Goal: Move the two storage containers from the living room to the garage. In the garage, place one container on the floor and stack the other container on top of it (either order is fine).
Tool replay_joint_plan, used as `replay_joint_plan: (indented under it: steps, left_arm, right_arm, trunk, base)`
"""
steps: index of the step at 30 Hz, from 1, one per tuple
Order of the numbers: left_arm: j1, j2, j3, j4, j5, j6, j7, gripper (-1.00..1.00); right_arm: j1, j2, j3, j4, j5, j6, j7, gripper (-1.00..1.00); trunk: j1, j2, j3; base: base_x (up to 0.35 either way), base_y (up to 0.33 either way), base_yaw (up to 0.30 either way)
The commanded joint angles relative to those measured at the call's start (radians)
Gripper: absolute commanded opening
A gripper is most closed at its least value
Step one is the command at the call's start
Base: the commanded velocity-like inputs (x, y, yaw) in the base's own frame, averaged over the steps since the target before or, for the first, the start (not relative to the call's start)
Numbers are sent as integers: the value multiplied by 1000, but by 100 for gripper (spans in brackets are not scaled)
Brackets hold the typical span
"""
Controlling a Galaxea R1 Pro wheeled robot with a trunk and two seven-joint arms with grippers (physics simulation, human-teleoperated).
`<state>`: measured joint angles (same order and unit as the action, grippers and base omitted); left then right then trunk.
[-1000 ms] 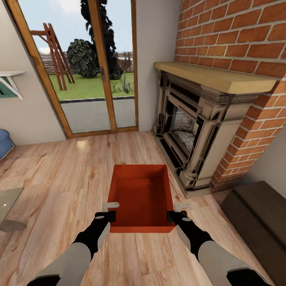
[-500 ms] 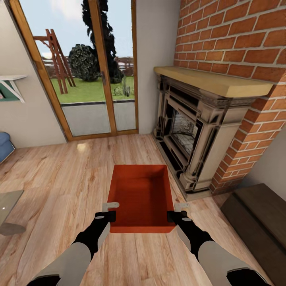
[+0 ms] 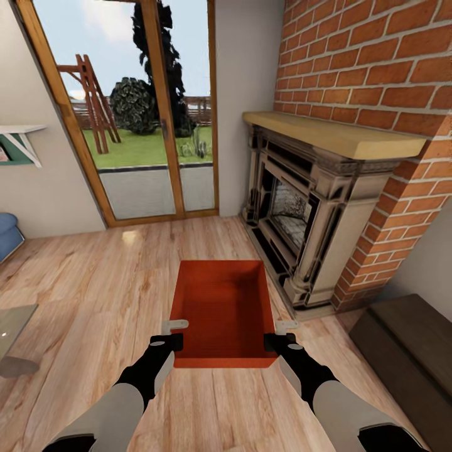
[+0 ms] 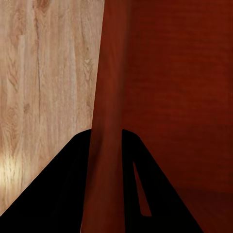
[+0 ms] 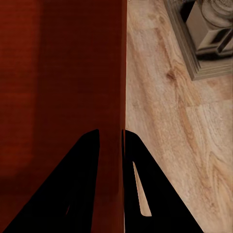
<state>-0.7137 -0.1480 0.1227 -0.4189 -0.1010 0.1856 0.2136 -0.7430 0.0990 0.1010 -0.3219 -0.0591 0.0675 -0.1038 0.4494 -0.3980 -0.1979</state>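
Note:
I hold one red-orange storage container [image 3: 223, 311] in front of me, above the light wood-plank floor [image 3: 94, 282] of the living room. My left gripper [image 3: 171, 336] is shut on its left wall near the close corner. My right gripper [image 3: 279, 336] is shut on its right wall. In the left wrist view the thin red wall [image 4: 109, 97] runs between the dark fingers of the left gripper [image 4: 106, 145]. The right wrist view shows the other wall [image 5: 111, 73] pinched in the right gripper [image 5: 110, 141]. The bin is empty and level. The garage is out of view.
A brick fireplace [image 3: 314, 207] with a wooden mantel stands close on the right. A dark low cabinet [image 3: 408, 351] sits at the right front. Glass patio doors [image 3: 144, 125] are ahead. A glass table edge [image 3: 12, 320] and a blue sofa [image 3: 7, 232] lie at the left.
The whole picture has shifted a little, so the camera has moved. The container keeps its place between both grippers, and both stay shut on it.

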Motion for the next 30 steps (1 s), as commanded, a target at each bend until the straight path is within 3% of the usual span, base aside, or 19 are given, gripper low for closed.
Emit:
replay_joint_plan:
  steps: [1,30]
  left_arm:
    - [-1,-7,15,-31,-13,6,0,-100]
    - [-1,-8,15,-31,-12,6,0,-100]
  right_arm:
    - [1,2,17,1,-24,6,-1,-100]
    - [1,2,17,1,-23,6,-1,-100]
  trunk:
    - [1,-2,0]
    - [1,-2,46]
  base:
    - [0,0,0]
    - [0,0,0]
